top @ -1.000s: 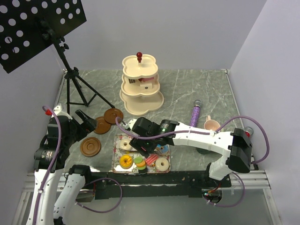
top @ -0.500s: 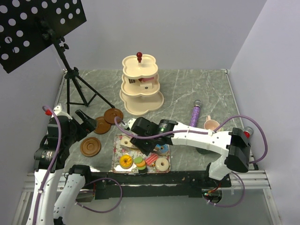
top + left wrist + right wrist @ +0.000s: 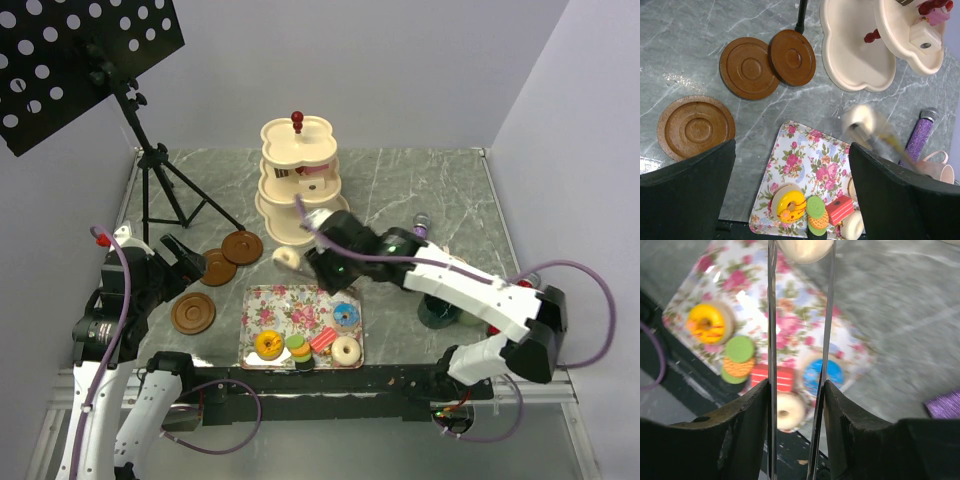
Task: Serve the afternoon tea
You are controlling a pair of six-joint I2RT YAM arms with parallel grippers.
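My right gripper is shut on a cream doughnut, held in the air just beyond the floral tray's far edge and in front of the cream three-tier stand. On the tray lie a yellow doughnut, stacked macarons, a red cake slice, a blue doughnut and another cream doughnut. Three brown saucers lie to the tray's left. My left gripper stays open and empty by the saucers.
A music stand's tripod stands at the back left. The purple microphone and a pink mug lie right of the tray, mostly under the right arm in the top view. A dark teal mug sits near the right arm.
My right gripper closed on a cream doughnut on the tray, lifted it and swung away from the tray toward the stand. The left arm has not moved.
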